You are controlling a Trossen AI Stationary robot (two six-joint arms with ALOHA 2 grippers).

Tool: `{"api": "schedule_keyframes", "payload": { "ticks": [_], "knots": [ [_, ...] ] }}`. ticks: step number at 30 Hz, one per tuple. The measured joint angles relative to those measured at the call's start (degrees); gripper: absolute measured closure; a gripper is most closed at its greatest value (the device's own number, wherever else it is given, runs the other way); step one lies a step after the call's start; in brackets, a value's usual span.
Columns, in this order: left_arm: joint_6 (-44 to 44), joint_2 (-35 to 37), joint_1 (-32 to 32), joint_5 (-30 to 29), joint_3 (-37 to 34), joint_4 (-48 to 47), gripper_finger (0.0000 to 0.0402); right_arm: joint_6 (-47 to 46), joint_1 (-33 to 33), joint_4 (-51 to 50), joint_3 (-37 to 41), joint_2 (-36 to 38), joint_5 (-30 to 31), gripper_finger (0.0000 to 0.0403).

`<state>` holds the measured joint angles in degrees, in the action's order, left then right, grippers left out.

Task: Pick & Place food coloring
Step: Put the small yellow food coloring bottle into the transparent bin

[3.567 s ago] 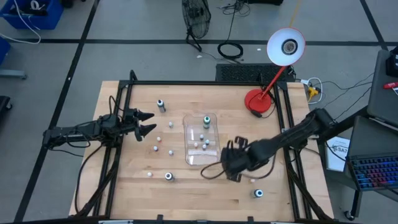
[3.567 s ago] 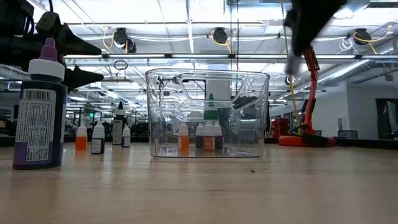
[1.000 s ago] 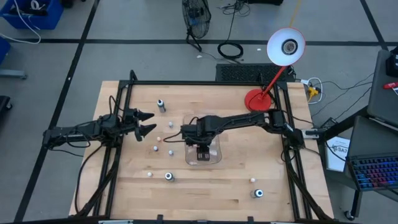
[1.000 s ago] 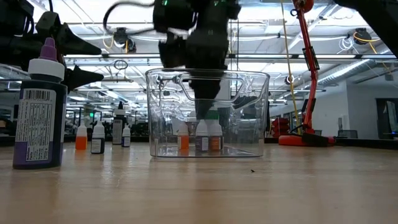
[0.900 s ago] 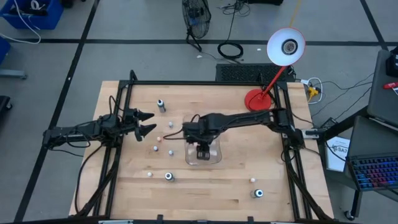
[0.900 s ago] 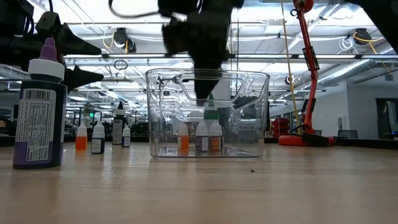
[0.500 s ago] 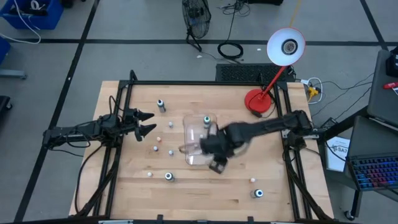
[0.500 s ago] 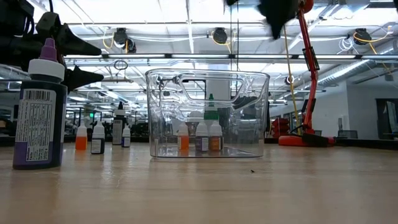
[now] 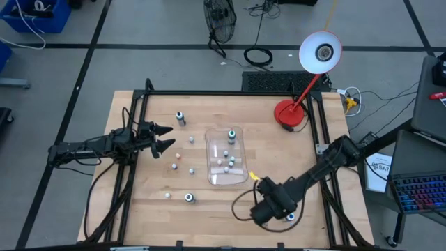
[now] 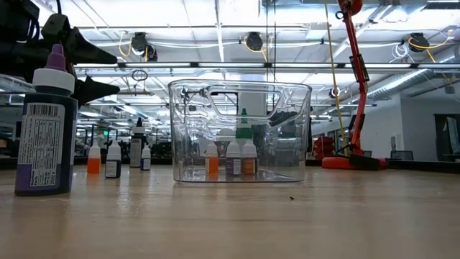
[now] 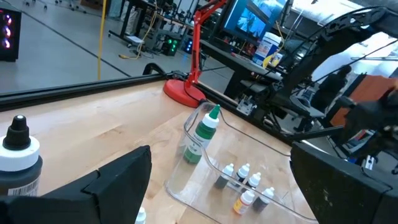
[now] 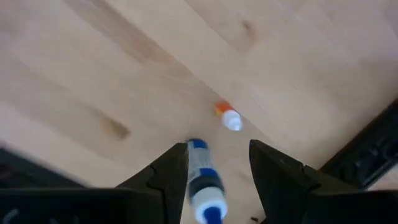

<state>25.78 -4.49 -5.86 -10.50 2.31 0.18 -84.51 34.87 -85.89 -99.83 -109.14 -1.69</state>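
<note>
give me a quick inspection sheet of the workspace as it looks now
surface: wooden table, bare wood between items
job's things: clear tray holds several food coloring bottles; others stand loose left of it; blue-capped bottle and small orange bottle near the front right
clutter: red desk lamp
grippers: left gripper open, idle left of the tray; right gripper open above the blue-capped bottle
cables: cable coil on the floor
surroundings: fan, laptop

overhead and table-level views, both showing tray (image 9: 226, 157)
</note>
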Motion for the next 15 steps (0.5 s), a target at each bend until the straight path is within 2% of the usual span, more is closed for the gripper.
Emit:
{"api": "schedule_keyframes", "payload": {
  "ticks": [5,15],
  "knots": [
    [0.0,-0.02,0.01,0.0,0.0,0.01,0.0023,-0.46,1.14,1.5,5.97,0.03,-0.66,0.0246],
    [0.0,-0.02,0.01,0.0,0.0,-0.01,0.0023,3.01,0.37,13.31,15.53,-0.07,-6.11,0.0246]
  ]
}}
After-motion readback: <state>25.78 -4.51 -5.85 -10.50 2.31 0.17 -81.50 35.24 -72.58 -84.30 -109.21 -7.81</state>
